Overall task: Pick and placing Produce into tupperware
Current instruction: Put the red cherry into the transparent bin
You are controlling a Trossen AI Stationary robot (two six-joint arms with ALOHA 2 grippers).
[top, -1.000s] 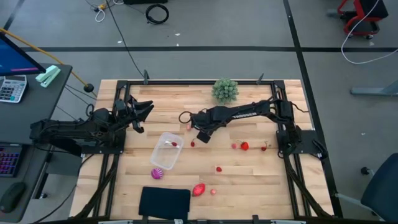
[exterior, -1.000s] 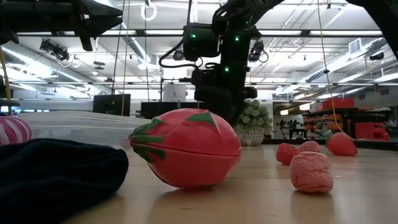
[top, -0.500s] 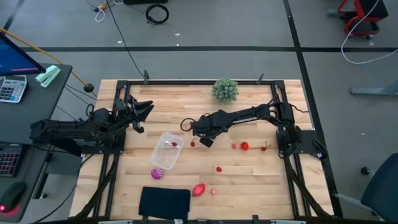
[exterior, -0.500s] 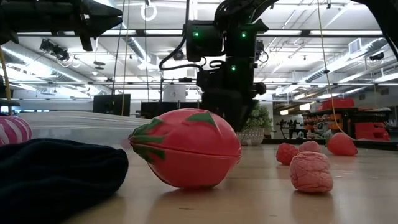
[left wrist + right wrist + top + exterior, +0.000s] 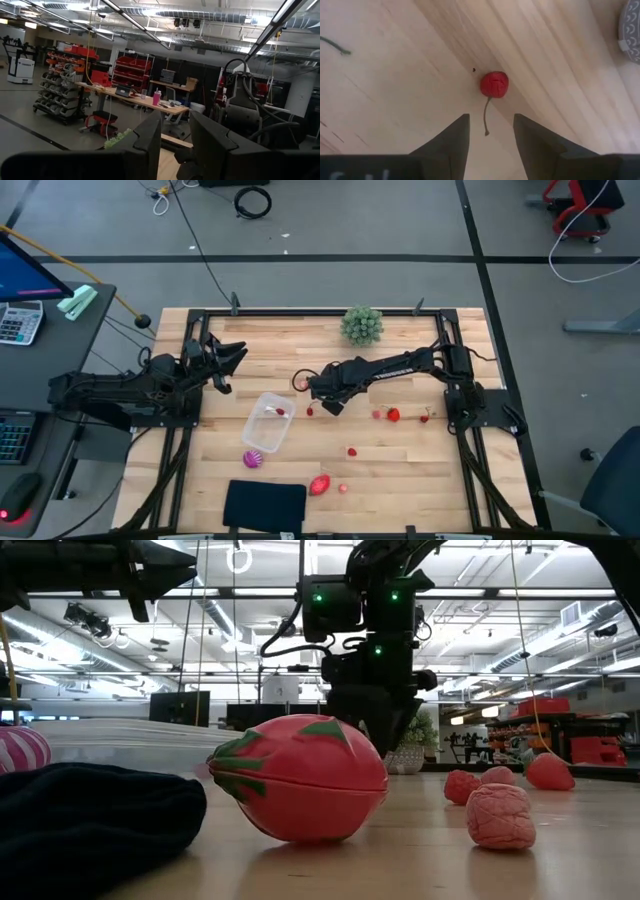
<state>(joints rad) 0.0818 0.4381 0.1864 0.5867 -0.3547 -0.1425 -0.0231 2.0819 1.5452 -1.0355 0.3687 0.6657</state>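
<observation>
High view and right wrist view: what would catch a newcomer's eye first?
The right tool hangs open over a small red cherry on the wooden table, right of the clear tupperware. A big pink-red fruit fills the low view beside a black pad.

I see a small glossy red cherry with a thin dark stem (image 5: 494, 85) on my pale wooden slatted table (image 5: 395, 75); at its nine o'clock sits a clear plastic rectangular tub (image 5: 268, 421).
</observation>
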